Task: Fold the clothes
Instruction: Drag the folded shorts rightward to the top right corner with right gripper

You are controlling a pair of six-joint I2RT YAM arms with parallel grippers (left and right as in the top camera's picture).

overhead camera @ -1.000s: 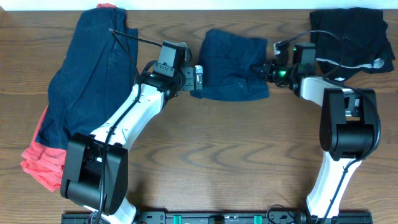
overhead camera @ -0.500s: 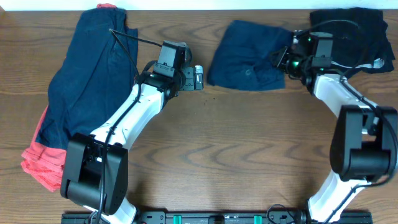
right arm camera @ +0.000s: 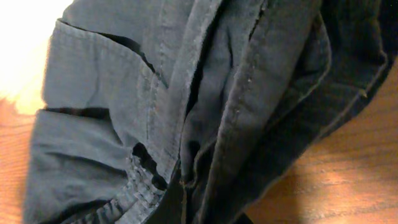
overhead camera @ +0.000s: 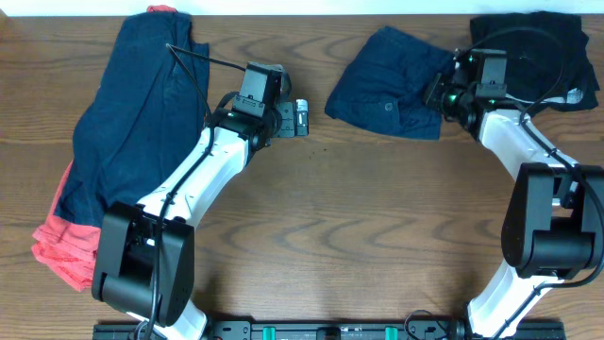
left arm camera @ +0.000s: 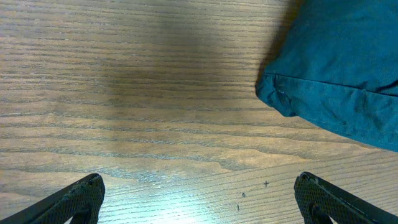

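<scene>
Folded navy shorts [overhead camera: 389, 87] lie at the back of the table, right of centre. My right gripper [overhead camera: 445, 93] is shut on their right edge, beside the black clothes [overhead camera: 533, 47] piled at the back right. Bunched navy fabric [right arm camera: 186, 93] fills the right wrist view and hides the fingers. My left gripper [overhead camera: 300, 117] stands open over bare wood, a little left of the shorts. In the left wrist view its fingertips [left arm camera: 78, 198] sit wide apart with nothing between them, and a corner of the shorts [left arm camera: 336, 81] lies ahead to the right.
A large navy garment [overhead camera: 142, 113] is spread at the back left over a coral-red one [overhead camera: 64, 247] that sticks out at the left edge. Bare wooden table [overhead camera: 359, 227] runs across the middle and front. The right arm's cables trail over the black pile.
My right gripper has dragged the folded navy shorts to the right and back, toward the black pile. The left arm has stayed still and open.
</scene>
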